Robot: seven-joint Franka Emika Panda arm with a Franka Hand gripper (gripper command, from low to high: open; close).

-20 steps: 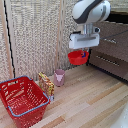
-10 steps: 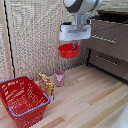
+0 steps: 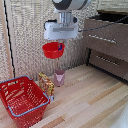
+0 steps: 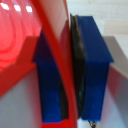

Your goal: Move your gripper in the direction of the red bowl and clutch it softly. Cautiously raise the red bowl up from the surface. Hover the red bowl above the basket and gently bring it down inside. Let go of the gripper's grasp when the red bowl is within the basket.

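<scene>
The red bowl [image 3: 52, 50] hangs in the air, held by its rim in my gripper [image 3: 60, 47], well above the wooden floor. The gripper is shut on the bowl's rim. In the wrist view the blue fingers [image 4: 92, 70] pinch the bowl's red wall [image 4: 57, 45] between them. The basket [image 3: 22, 100] is a large red lattice basket with a blue-grey rim, standing on the floor at the exterior view's lower left. The bowl is above and to the exterior view's right of the basket.
A pink cup [image 3: 59, 77] stands on the floor below the bowl. A yellow-orange patterned packet [image 3: 46, 84] leans beside the basket. A dark wooden drawer cabinet [image 3: 107, 45] stands at the exterior view's right. A woven wall panel is behind.
The arm has carried the bowl toward the exterior view's left, from near the cabinet to above the pink cup, closer to the basket. The grip stays shut.
</scene>
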